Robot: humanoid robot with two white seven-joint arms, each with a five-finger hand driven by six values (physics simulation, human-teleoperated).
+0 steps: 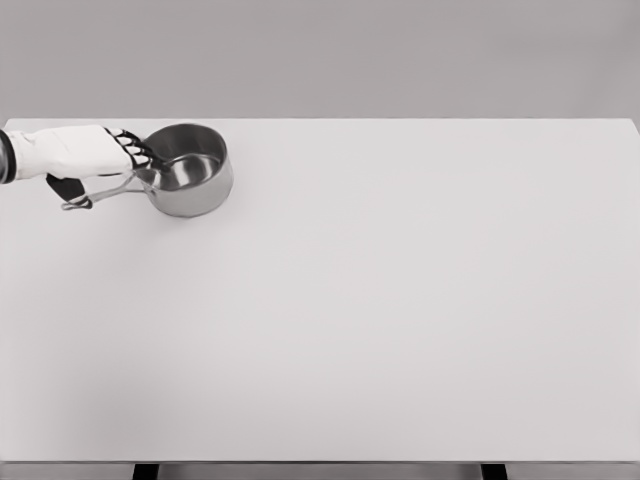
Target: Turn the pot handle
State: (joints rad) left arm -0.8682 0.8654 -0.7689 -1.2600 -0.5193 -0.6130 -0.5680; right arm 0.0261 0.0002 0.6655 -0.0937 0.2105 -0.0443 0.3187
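The steel pot (187,170) stands upright on the white bench (380,320), near its far left corner. Its handle (100,193) points to the left and a little toward the robot. The left hand (95,152) comes in from the left edge; its dark fingers (135,150) are curled at the pot's rim, above the handle's root. Whether they really grip it, I cannot tell.

We see a wide white table (380,320) filling most of the frame, with a plain grey wall (320,55) across the top.
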